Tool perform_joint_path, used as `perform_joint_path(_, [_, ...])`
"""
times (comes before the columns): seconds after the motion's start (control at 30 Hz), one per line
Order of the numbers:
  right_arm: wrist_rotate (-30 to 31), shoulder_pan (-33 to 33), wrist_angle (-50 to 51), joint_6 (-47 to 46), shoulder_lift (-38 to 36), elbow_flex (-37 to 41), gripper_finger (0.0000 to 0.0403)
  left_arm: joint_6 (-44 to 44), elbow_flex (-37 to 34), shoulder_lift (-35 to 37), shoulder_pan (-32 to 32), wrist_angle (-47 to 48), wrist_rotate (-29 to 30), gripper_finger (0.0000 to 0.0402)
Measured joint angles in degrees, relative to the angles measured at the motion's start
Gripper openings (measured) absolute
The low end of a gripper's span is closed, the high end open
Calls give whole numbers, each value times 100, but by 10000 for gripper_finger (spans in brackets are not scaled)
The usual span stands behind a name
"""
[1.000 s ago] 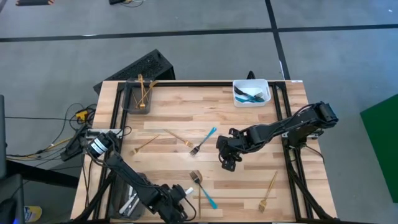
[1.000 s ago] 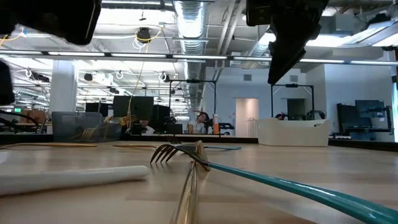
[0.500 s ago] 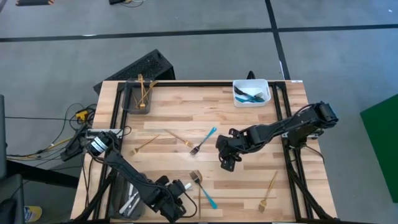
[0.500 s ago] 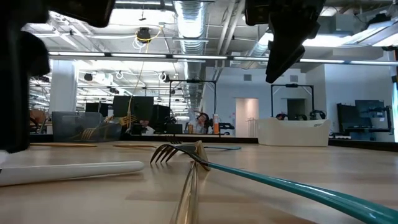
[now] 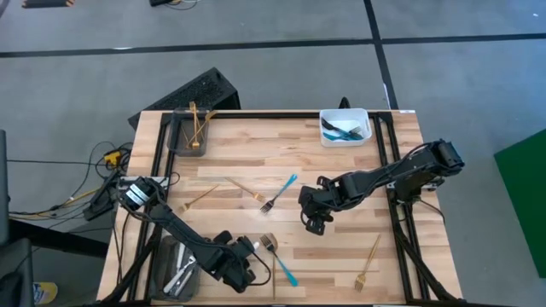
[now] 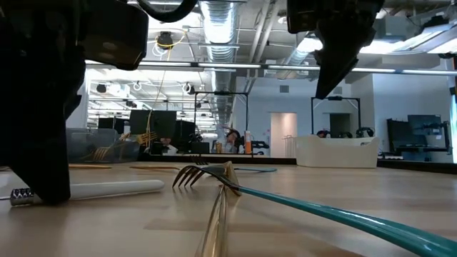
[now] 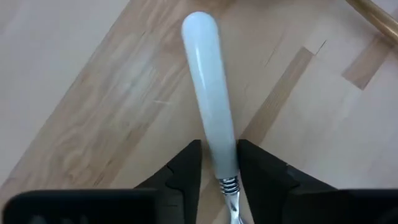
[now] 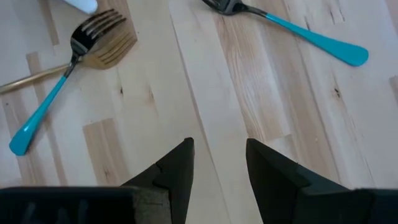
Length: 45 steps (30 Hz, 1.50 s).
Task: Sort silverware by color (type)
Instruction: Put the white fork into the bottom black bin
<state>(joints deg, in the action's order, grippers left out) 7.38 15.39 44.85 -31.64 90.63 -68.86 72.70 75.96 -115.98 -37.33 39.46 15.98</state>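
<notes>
Overhead view: left gripper [image 5: 246,253] sits low at the near edge of the table [image 5: 341,166], with a white-handled utensil [image 5: 252,246] at its fingertips and a blue fork [image 5: 281,262] crossing a gold fork [image 5: 272,260] just beyond it. Right gripper [image 5: 312,223] hovers mid-table, a second blue fork [image 5: 279,194] lying just off its far-left side.

Low view: the white handle [image 6: 118,188] lies flat on the wood, the left arm's dark bulk planted over its metal end.

Left wrist view: both fingers [image 7: 186,168] flank the white handle [image 7: 210,118] near its collar, closing in on it; firm contact cannot be told.

Right wrist view: the right gripper [image 8: 219,149] is parted and empty over bare wood, with both blue forks ahead.
</notes>
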Motion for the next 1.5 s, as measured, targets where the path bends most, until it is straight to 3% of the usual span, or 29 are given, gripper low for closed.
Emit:
perform_joint_path(0.27, [4, -17, -27, 40, 0, 0, 171, 100, 13, 1, 15, 344, -112, 24])
perform_joint_path(0.43, [6, -21, -31, 48, 0, -2, 171, 372, -33, 262, 103, 602, -356, 23])
perform_joint_path(0.63, [9, -126, -82, -133, 0, -2, 171, 865, -17, 1183, 153, 1330, -491, 34])
perform_joint_path(0.83, [6, -180, -235, -283, 0, -2, 171, 2077, -15, 2248, -236, 2521, -901, 30])
perform_joint_path(1.0, [8, -221, -510, -391, 0, -2, 171, 3833, -15, 2773, -1327, 3505, -611, 37])
perform_joint_path(1.1, [9, -253, -737, -440, 0, -2, 171, 4567, -17, 2784, -1969, 3699, -548, 38])
perform_joint_path(1.2, [7, -304, -948, -519, 0, -2, 171, 4588, -15, 2610, -2315, 3546, -836, 38])
perform_joint_path(1.5, [-108, -350, -1132, -1031, 0, -2, 171, 4792, -15, 1961, -2496, 3364, -1050, 86])
